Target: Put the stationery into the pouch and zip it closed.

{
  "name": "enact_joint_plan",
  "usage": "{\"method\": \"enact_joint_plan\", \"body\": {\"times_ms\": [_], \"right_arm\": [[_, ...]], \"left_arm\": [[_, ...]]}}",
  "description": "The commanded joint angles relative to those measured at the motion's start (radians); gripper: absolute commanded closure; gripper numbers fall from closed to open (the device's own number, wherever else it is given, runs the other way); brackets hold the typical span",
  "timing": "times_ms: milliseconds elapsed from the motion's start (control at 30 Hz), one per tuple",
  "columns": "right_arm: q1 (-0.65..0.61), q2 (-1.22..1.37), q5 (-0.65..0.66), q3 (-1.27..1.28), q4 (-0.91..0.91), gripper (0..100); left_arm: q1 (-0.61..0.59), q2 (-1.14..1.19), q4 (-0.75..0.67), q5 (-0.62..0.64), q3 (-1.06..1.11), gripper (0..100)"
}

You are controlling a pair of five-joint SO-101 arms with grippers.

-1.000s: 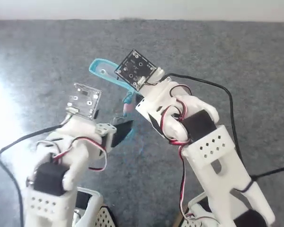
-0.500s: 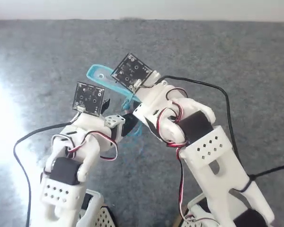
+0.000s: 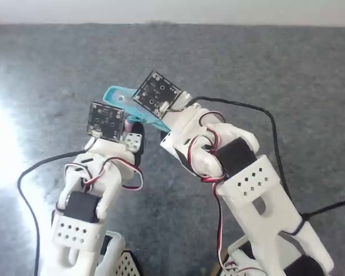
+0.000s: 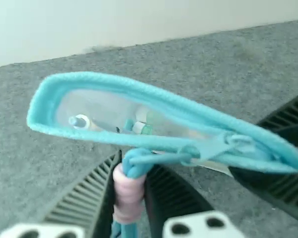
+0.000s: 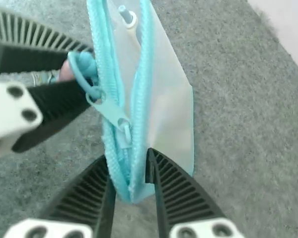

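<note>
Stationery lies inside the pouch, whose zip seems mostly open; the right gripper clamps its four-o'clock end, and the left gripper pinches the zip pull.

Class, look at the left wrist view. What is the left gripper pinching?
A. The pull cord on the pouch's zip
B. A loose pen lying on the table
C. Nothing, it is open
A: the left gripper is shut on the pink-and-blue pull cord attached to the teal pouch.
</note>
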Motion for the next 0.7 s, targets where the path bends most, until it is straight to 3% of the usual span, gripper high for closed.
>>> {"method": "enact_joint_plan", "body": {"times_ms": [0, 333, 667], "right_arm": [[0.004, 0.012, 0.015, 0.060, -0.033, 99.1], [0.058, 0.012, 0.017, 0.187, -0.079, 99.1], [0.143, -0.096, 0.115, 0.356, -0.147, 99.1]], "left_arm": [[-0.107, -0.020, -0.017, 0.006, -0.033, 99], [-0.265, -0.014, 0.026, 0.006, -0.082, 99], [-0.365, -0.012, 0.025, -0.034, -0.077, 99]]}}
